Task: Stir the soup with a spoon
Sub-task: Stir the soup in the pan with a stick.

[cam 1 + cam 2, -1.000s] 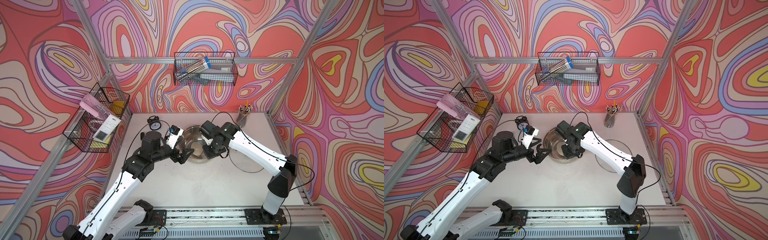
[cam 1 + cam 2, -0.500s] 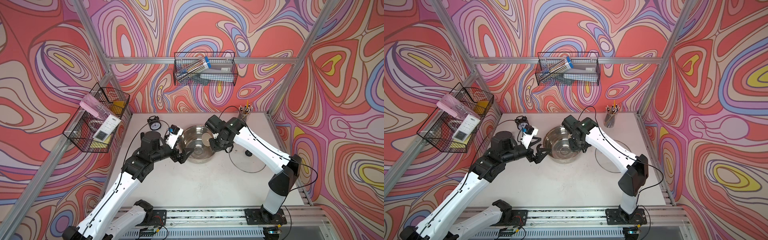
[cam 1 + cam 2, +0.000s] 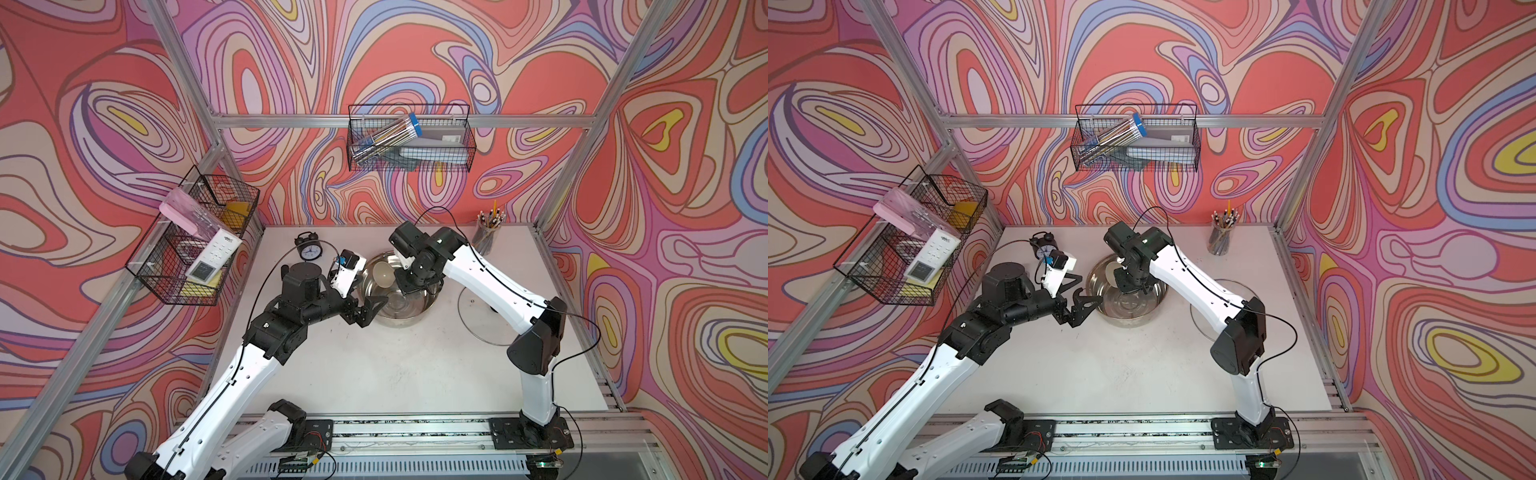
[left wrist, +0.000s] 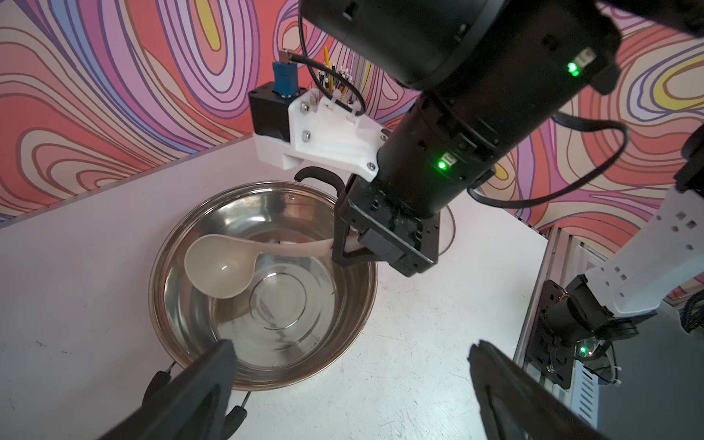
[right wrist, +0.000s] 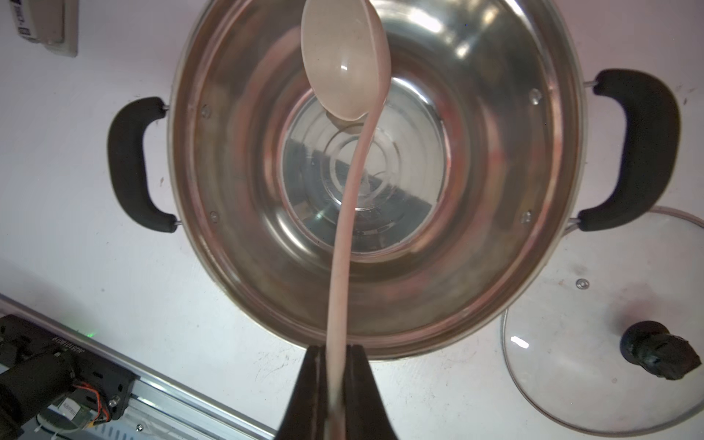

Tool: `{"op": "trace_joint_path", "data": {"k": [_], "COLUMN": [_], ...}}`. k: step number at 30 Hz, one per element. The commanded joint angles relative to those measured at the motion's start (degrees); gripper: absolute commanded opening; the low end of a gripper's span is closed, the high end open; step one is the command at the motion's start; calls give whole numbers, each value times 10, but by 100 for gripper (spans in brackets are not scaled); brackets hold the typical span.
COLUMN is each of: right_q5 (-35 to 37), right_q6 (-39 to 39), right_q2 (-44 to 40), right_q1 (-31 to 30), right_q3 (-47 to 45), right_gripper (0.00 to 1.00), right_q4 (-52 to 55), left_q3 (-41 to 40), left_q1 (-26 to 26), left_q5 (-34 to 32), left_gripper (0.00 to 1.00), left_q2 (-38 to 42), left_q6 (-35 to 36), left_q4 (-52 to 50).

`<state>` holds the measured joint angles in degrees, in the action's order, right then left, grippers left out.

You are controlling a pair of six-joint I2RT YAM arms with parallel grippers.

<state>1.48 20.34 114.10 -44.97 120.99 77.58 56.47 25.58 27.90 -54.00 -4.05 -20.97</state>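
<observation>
A steel pot with two black handles stands mid-table. My right gripper hangs over it, shut on the slim handle of the cream-white spoon. The spoon's round bowl lies inside the pot towards its far left wall. No soup is visible; the pot's inside shows shiny steel. My left gripper stands open and holds nothing, at the pot's near left rim.
A glass lid lies flat right of the pot, under the right arm. A black alarm clock stands at the back left and a pencil cup at the back right. Wire baskets hang on the walls.
The right gripper has swung the spoon round inside the pot, first to the right and then back left. The spoon's bowl now shows at the far left. The left arm has stayed still.
</observation>
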Motion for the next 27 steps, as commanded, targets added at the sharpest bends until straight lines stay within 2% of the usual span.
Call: {"op": "trace_joint_path", "data": {"k": [1, 10, 16, 21, 27], "right_q5": [-17, -7, 50, 78, 93], "right_q6": [-9, 30, 56, 57, 44], "right_q2": [-1, -84, -140, -146, -129], "right_q1": [-23, -51, -50, -29, 2], "right_q3": [1, -120, -193, -208, -176], "right_gripper": [0, 0, 0, 0, 0], "right_q4": [8, -7, 7, 22, 20], "left_q3": [-11, -11, -10, -12, -12], "left_q1": [4, 4, 4, 4, 3], "left_q5": [-1, 6, 10, 13, 11], "left_gripper": [99, 99, 99, 99, 99], "left_q2": [9, 9, 6, 5, 5], "left_q6": [4, 0, 1, 2, 4], "left_q4": [17, 18, 18, 18, 18]}}
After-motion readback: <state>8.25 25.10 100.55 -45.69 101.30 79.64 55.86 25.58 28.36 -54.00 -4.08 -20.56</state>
